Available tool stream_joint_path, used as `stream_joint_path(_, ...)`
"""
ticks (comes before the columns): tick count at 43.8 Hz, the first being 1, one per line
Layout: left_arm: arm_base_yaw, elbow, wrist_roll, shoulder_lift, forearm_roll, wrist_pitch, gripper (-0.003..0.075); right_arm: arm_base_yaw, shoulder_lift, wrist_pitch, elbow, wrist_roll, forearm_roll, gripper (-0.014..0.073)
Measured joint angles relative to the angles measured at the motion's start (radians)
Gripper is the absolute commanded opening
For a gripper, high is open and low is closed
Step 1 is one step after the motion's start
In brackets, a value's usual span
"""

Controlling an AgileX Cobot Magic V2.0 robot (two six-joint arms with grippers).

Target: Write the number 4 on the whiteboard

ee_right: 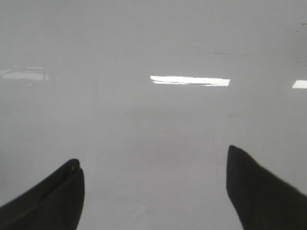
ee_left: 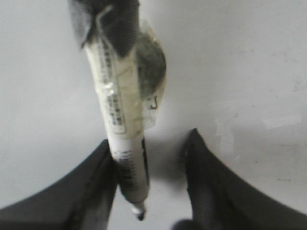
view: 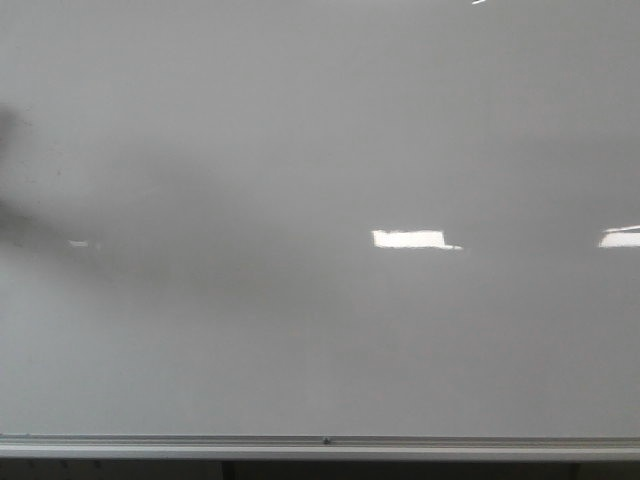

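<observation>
Left pincer (ee_left: 148,163) is closing around a pen (ee_left: 120,120), right pincer (ee_right: 153,187) wide apart, whiteboard (view: 320,150) blank with no 4 yet, so press the tip gently, toward 12 o'clock.

Left gripper (ee_left: 151,191): two fingers (ee_left: 91,191) of dark grey to black material, matte, smooth-surfaced. Each finger is broad at the base and tapers to a blunt, rounded tip; the inner faces curve slightly. No screws, cables or markings can be made out on them; the view is soft.

Right gripper (ee_right: 156,191): two fingers (ee_right: 261,191) of the same black, wedge-like form. A thin lighter edge line runs along one finger, near its rounded tip.
</observation>
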Motion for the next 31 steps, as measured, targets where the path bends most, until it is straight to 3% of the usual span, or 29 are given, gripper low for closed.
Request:
stream_joint_path(4,0.0,0.0,0.0,0.0,-0.002,0.011,-0.0011,0.0,0.0,0.001,0.0,0.0,0.0,0.0621)
stream_joint_path(14,0.0,-0.005,0.0,-0.034,-0.004,0.103,-0.002,0.0,0.0,0.001,0.0,0.0,0.0,0.0621)
stream_joint_path(22,-0.062,-0.013,0.0,-0.174,-0.004,0.305,-0.002,0.0,0.0,0.003,-0.002,0.0,-0.002,0.0621)
stream_joint_path(31,-0.258,-0.117,0.107,-0.284,-0.023,0.617,-0.002,0.0,0.0,0.003,-0.002,0.0,-0.002,0.0621)
